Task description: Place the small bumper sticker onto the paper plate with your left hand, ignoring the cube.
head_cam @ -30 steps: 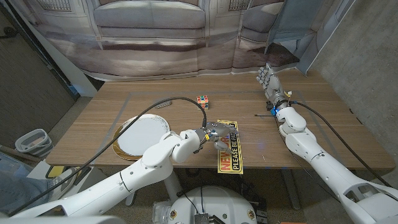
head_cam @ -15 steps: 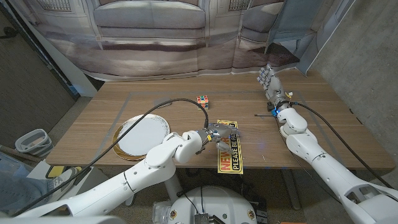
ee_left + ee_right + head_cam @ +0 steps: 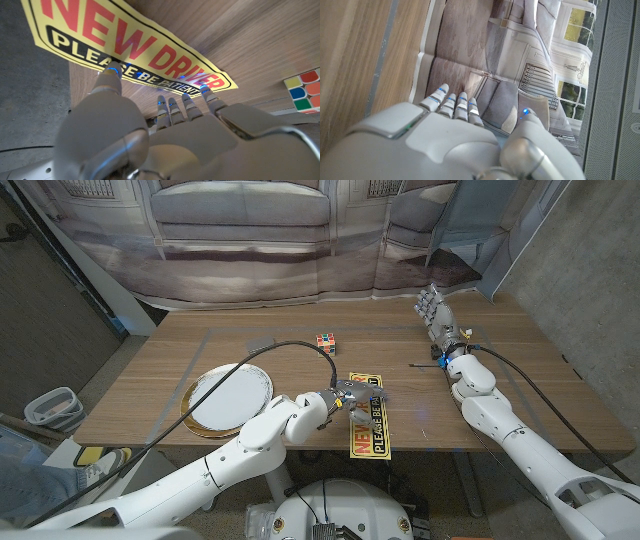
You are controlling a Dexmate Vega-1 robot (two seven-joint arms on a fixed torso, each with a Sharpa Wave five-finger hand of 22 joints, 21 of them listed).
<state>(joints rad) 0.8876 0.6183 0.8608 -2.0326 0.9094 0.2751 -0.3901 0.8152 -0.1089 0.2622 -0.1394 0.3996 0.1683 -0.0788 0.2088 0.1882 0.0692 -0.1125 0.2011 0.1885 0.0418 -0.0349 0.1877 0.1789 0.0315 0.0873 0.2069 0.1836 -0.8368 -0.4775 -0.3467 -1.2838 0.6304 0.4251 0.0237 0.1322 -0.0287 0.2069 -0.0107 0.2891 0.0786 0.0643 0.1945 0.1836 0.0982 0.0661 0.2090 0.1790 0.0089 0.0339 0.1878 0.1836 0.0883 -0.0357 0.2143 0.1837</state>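
My left hand (image 3: 345,393) was at the centre of the head view, low over the far end of the small bumper sticker (image 3: 371,416), a yellow strip reading "NEW DRIVER PLEASE BE PATIENT" that lay flat on the wooden surface (image 3: 500,380) and ran from the middle of the frame down toward its lower edge. In the left wrist view my left hand (image 3: 165,130) had its fingers (image 3: 111,79) spread, tips down at the sticker's (image 3: 125,45) edge; whether they pressed on it or merely hovered I could not tell, and nothing was pinched between them.

The paper plate (image 3: 228,396), white with a gold rim, sat at left of centre, apart from the sticker and beside my left forearm. The cube (image 3: 325,340) stood above centre, beyond the sticker; the left wrist view caught it (image 3: 302,90) at the right edge.

My right hand (image 3: 432,307) stood in the upper right of the head view, near the far edge of the surface, fingers straight, close together and holding nothing; the right wrist view showed it (image 3: 450,130) the same.
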